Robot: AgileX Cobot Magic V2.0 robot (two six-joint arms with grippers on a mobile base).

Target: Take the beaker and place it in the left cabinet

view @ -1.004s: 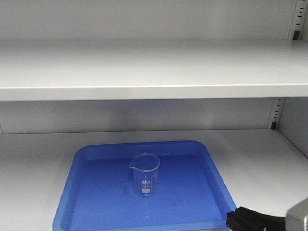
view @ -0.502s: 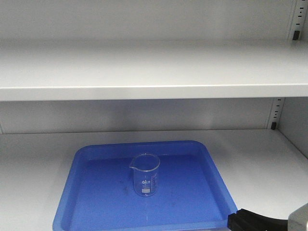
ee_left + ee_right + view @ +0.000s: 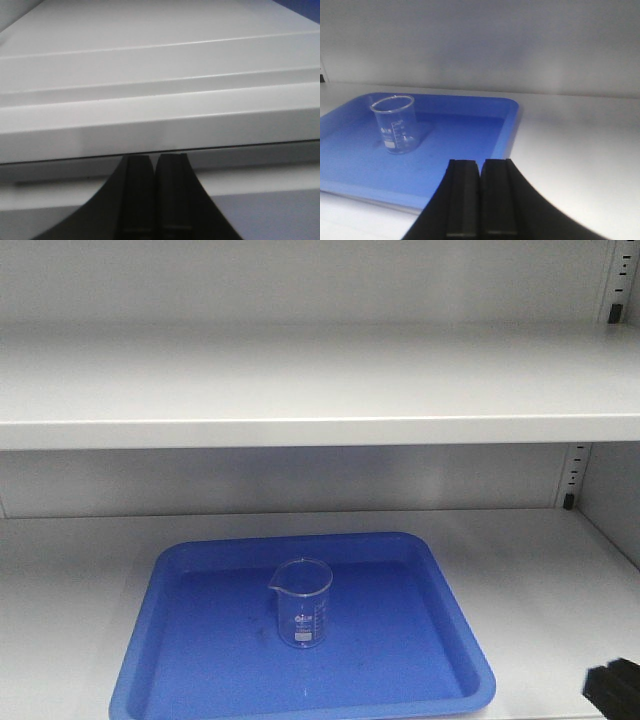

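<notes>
A small clear glass beaker (image 3: 301, 602) with a spout and printed marks stands upright in a blue tray (image 3: 210, 680) on the lower shelf of the light grey left cabinet (image 3: 300, 380). The right wrist view shows the beaker (image 3: 395, 124) at the left, well ahead of my right gripper (image 3: 480, 162), which is shut and holds nothing. Only a black tip of that gripper (image 3: 612, 690) shows at the bottom right of the front view. My left gripper (image 3: 155, 158) is shut with nothing in it, close under a grey shelf edge (image 3: 150, 132).
The blue tray (image 3: 470, 135) fills the shelf's middle, with bare grey shelf (image 3: 540, 570) to its right. An upper shelf (image 3: 320, 430) overhangs the beaker. Slotted uprights (image 3: 574, 475) run along the right side wall.
My right gripper has drawn back to the right, leaving the tray's front corner; only its tip still shows in the front view. The beaker has stayed put.
</notes>
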